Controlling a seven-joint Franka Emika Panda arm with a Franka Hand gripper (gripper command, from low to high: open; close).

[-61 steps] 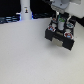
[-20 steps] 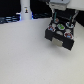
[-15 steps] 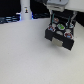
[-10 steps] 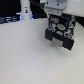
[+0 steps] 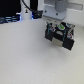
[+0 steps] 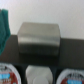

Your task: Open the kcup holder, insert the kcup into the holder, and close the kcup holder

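Note:
The exterior view is blurred. The black kcup holder [image 5: 63, 39] sits at the back on the exterior view's right, with light marks on its front. My gripper [image 5: 60, 29] hangs right over it, dark fingers on either side. A small green spot [image 5: 61, 24] between them may be the kcup's top; I cannot tell whether it is held. In the wrist view the holder's boxy body [image 6: 39, 38] fills the middle. Round pod slots of its slid-out tray [image 6: 21, 71] line the near edge, with white-rimmed, red-and-blue-marked pods [image 6: 7, 75] and a white round shape [image 6: 40, 76].
A white tabletop [image 5: 25, 55] spreads across the exterior view's left and front. Dark equipment with a blue light [image 5: 20, 14] stands at the back on the exterior view's left. A green shape [image 6: 4, 22] shows at the wrist view's edge.
The arm has stayed above the black holder, moving clearly toward the front. Nothing else has visibly moved.

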